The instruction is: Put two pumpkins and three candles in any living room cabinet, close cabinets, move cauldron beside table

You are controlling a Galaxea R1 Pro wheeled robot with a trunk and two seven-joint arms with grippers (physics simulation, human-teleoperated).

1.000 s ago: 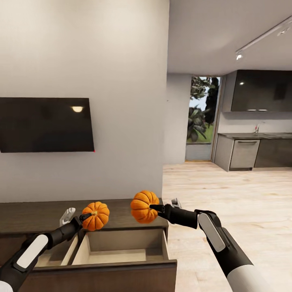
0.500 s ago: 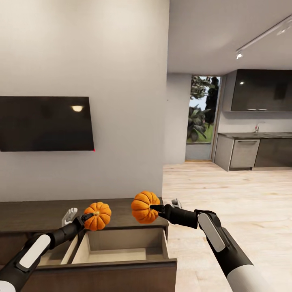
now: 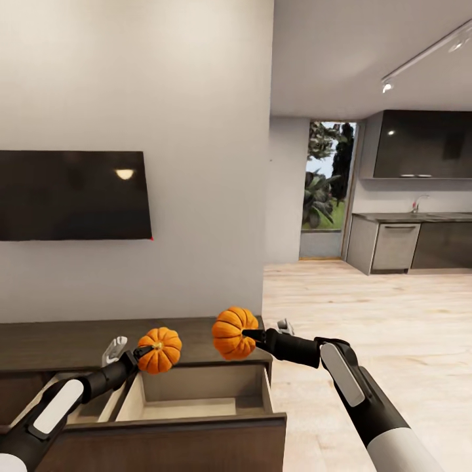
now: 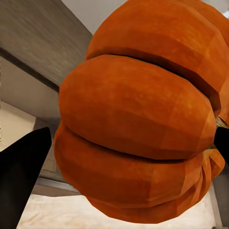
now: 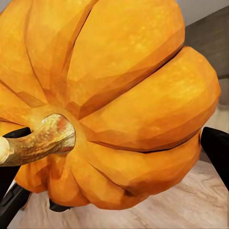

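Note:
I hold two orange ribbed pumpkins over the dark-brown cabinet [image 3: 59, 344], whose right drawer [image 3: 196, 400] is pulled out and shows a pale inside. My left gripper [image 3: 143, 353] is shut on the left pumpkin [image 3: 159, 349], above the drawer's back left corner. My right gripper [image 3: 248, 335] is shut on the right pumpkin [image 3: 233, 333], above the drawer's back right part. The left wrist view has the left pumpkin [image 4: 138, 114] close up between dark fingers [image 4: 21, 171]. The right wrist view has the right pumpkin [image 5: 109, 100] with its yellowish stem [image 5: 38, 140].
A black TV [image 3: 72, 195] hangs on the white wall above the cabinet. Pale wood floor [image 3: 373, 308] opens to the right toward a kitchen with grey units [image 3: 393, 248] and a glazed door [image 3: 324, 190]. The drawer front [image 3: 164, 442] juts toward me.
The left pumpkin has moved slightly right and down toward the open drawer. The right pumpkin has hardly moved. The view has shifted a little, with the TV and cabinet top sitting higher.

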